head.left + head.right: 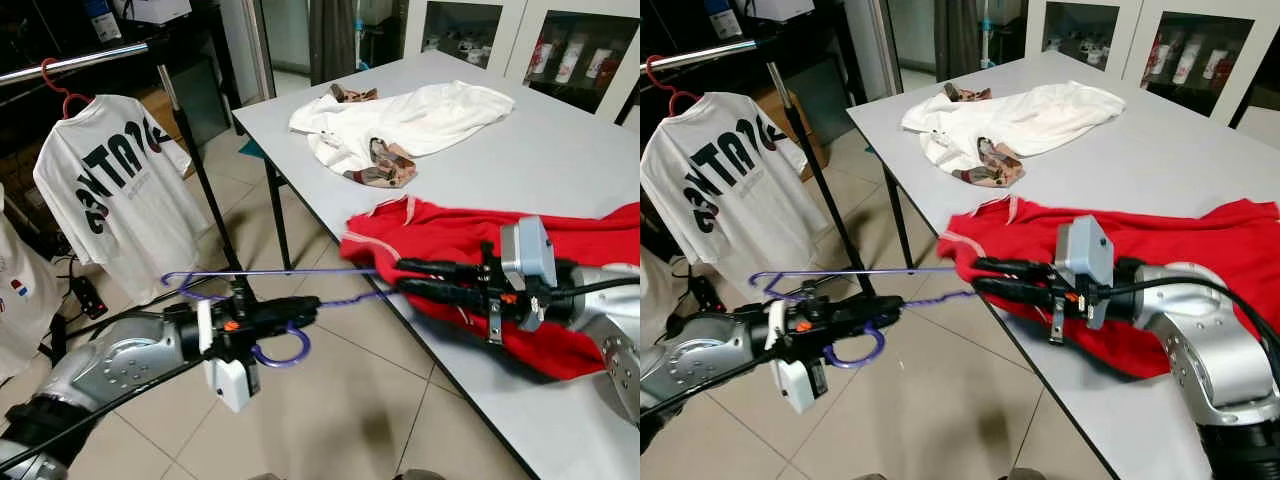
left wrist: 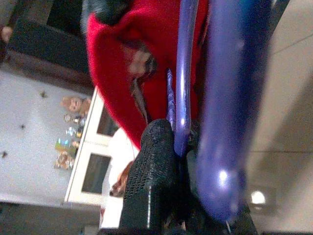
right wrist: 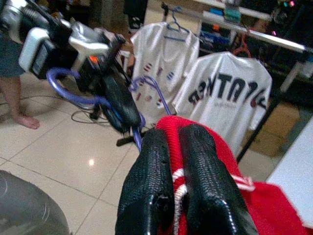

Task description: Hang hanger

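A purple wire hanger hangs level over the floor beside the table, its hook curling downward. My left gripper is shut on the hanger's neck just above the hook; the left wrist view shows a black finger pressed against the purple wire. A red shirt lies at the table's near edge. My right gripper is shut on the shirt's collar edge, and red cloth shows between its fingers. The hanger's right end reaches the collar.
A grey table carries a white garment further back. A clothes rail at left holds a white T-shirt with black lettering on a red hanger. A person's bare leg stands on the tiled floor.
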`<state>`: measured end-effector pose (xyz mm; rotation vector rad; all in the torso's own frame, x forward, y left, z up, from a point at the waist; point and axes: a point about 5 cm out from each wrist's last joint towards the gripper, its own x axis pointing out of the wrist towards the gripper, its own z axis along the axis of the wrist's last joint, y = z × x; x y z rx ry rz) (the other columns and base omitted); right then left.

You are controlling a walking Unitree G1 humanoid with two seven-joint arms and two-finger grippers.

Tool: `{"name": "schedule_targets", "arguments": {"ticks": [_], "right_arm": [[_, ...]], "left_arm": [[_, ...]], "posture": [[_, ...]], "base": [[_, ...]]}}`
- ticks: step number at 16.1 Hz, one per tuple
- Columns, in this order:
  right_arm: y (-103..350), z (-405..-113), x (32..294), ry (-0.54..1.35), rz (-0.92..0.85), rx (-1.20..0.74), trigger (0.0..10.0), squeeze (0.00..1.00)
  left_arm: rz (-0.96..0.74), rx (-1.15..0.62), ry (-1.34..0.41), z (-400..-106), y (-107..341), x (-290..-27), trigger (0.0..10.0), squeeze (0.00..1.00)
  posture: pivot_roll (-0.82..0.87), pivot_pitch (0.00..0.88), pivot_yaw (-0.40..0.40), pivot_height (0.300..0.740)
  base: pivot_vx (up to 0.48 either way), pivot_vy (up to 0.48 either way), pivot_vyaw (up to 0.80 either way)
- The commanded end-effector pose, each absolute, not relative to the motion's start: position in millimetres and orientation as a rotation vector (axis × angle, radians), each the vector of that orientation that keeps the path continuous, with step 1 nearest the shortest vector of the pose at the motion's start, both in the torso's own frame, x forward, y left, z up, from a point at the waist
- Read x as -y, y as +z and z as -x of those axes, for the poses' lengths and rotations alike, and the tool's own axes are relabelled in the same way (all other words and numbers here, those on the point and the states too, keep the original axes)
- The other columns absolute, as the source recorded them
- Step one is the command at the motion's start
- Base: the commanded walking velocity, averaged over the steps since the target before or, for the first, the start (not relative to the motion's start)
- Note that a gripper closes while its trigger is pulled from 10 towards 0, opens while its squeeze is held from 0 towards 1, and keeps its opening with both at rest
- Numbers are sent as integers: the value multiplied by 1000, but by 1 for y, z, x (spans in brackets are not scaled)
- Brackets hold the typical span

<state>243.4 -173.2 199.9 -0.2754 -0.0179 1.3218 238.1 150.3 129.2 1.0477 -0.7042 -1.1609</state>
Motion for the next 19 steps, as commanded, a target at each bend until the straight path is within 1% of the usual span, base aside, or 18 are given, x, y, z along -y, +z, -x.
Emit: {"name": "schedule_targets", "arguments": {"ticks": [1,4,6,8,9,11,13,16,19], "right_arm": [[210,-241,163,1390,294,67,0,0],[215,-239,157,1436,294,80,0,0],[211,-234,152,1507,283,52,0,0],[210,-236,145,1533,272,62,0,0],[210,-236,144,1536,270,65,0,0],[209,-242,139,1526,255,79,0,0],[215,-245,134,1505,206,129,0,0],[224,-249,126,1500,135,195,0,0],[229,-252,121,1536,117,210,0,0]], "left_arm": [[-1065,727,-1210,-237,131,-146,10000,0],[-1073,746,-1251,-237,132,-142,10000,0],[-1076,788,-1270,-238,137,-139,10000,0],[-1072,836,-1270,-240,143,-133,10000,0],[-1068,851,-1265,-241,145,-131,10000,0],[-1014,926,-1175,-248,161,-121,10000,0],[-984,920,-1147,-248,158,-117,10000,0],[-945,928,-1131,-244,154,-108,10000,0],[-944,933,-1151,-246,153,-102,10000,0]], "posture": [[-98,0,90,736],[-99,0,91,736],[-98,0,91,736],[-97,0,91,736],[-97,0,91,736],[-91,0,92,736],[-92,0,90,736],[-83,0,78,736],[-72,0,65,736]], "base": [[0,0,0],[0,0,0],[0,0,0],[0,0,0],[0,0,0],[0,0,0],[0,0,0],[0,0,0],[0,0,0]]}}
